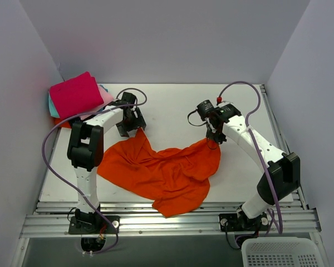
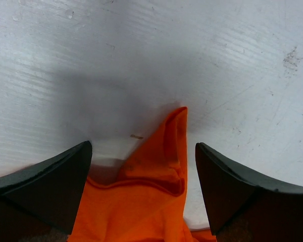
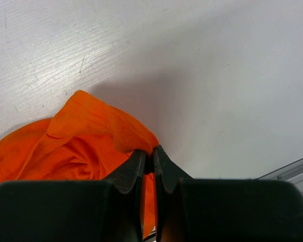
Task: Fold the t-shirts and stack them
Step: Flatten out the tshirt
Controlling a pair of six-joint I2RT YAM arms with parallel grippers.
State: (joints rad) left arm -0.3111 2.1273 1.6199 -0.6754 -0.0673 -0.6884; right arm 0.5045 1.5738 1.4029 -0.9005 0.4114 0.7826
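Right jaws clamp orange t-shirt [image 1: 161, 172]; left jaws spread.

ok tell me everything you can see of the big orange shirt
The orange t-shirt is plain, bright, soft-looking cloth with no print visible. It lies unfolded and crumpled in a rough U on the white table between the arms, its two far corners pointing toward the back. The right hand is shut on the right corner, pinching a fold. The left corner, where a hem seam shows, lies between the open fingers of the left hand, not pinched.
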